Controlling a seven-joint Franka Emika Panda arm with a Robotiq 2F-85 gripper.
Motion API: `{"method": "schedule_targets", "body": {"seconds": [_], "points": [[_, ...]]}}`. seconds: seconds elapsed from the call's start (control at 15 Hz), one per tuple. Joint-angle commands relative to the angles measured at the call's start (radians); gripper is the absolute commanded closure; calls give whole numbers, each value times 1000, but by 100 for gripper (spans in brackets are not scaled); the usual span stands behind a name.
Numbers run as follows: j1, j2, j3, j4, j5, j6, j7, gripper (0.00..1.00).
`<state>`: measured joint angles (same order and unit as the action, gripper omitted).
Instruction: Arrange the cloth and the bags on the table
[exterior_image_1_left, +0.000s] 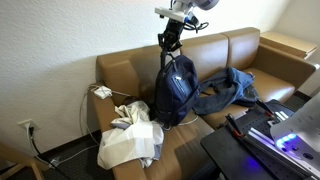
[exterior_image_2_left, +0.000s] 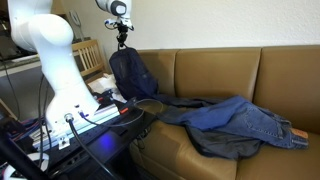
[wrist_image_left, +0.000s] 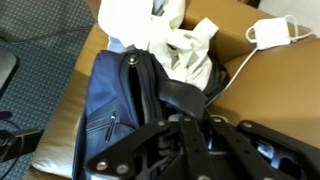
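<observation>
Brown leather sofa (exterior_image_1_left: 130, 65) fills the shot, backrest clear in both exterior views (exterior_image_2_left: 220, 70). On the sofa's arm, a white power adapter (exterior_image_1_left: 102, 91), and the wrist view catches it too (wrist_image_left: 272, 32), lead trailing off. Low on the wall beside that arm, a socket (exterior_image_1_left: 27, 127). Beyond the sofa's opposite end, a wooden side table (exterior_image_1_left: 290, 43).

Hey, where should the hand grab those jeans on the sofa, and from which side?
Probably the raised bunch of the jeans, coming straight down from above. They lie sprawled across the sofa seat beside the backpack, mostly flat, so that hump is what the hand could close around.
</observation>
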<state>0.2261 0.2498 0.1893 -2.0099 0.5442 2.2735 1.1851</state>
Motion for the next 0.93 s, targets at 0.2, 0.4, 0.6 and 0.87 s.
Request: {"method": "schedule_targets", "body": {"seconds": [0.2,0.4,0.6,0.87], "points": [[-13,55,-16,108,16,59,17,92],[-5,87,-36,115,-36,56,31,98],[0,162,-30,153,-78,73,19,98],[3,308,23,255,-20,232,-110,98]]}}
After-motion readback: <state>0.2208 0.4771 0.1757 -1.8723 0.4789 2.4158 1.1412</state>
